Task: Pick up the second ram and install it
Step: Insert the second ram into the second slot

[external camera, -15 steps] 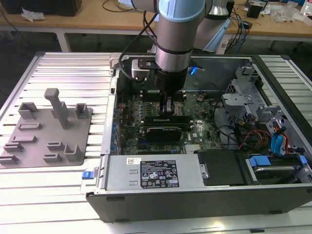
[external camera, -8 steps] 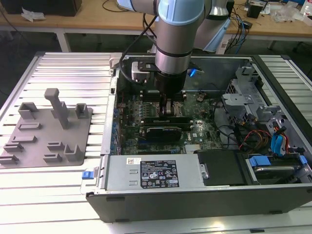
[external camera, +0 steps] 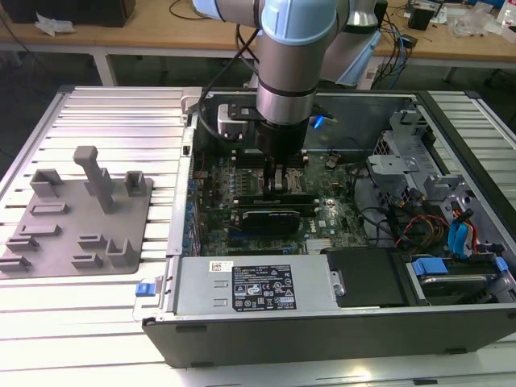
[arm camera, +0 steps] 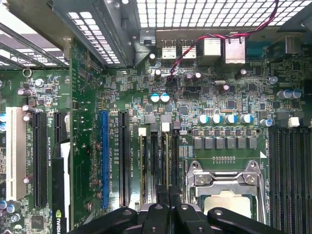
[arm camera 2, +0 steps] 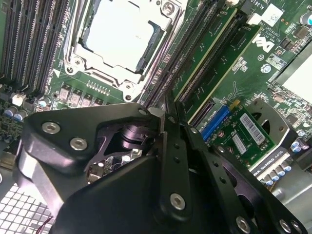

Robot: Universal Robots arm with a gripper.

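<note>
Second ram (arm camera: 167, 163) seemingly seated upright in motherboard slot; gripper (arm camera: 168, 191) fingers closed together above it.

Printed label (external camera: 262, 289) on power supply (external camera: 193, 290) (wording unreadable), barcode sticker (arm camera 2: 247, 129) on card (arm camera 2: 219, 138)

The arm (external camera: 282, 56) went up past the top edge in the exterior view and hid the board (external camera: 322, 222) under it. In both wrist views the gripper (arm camera 2: 170, 122) blocked the slots (arm camera: 161, 161) at its tip, but ram could be made out beside it. The gripper was cut off at the bottom edge. The black card (arm camera: 61, 195) ran off the edge too.
</note>
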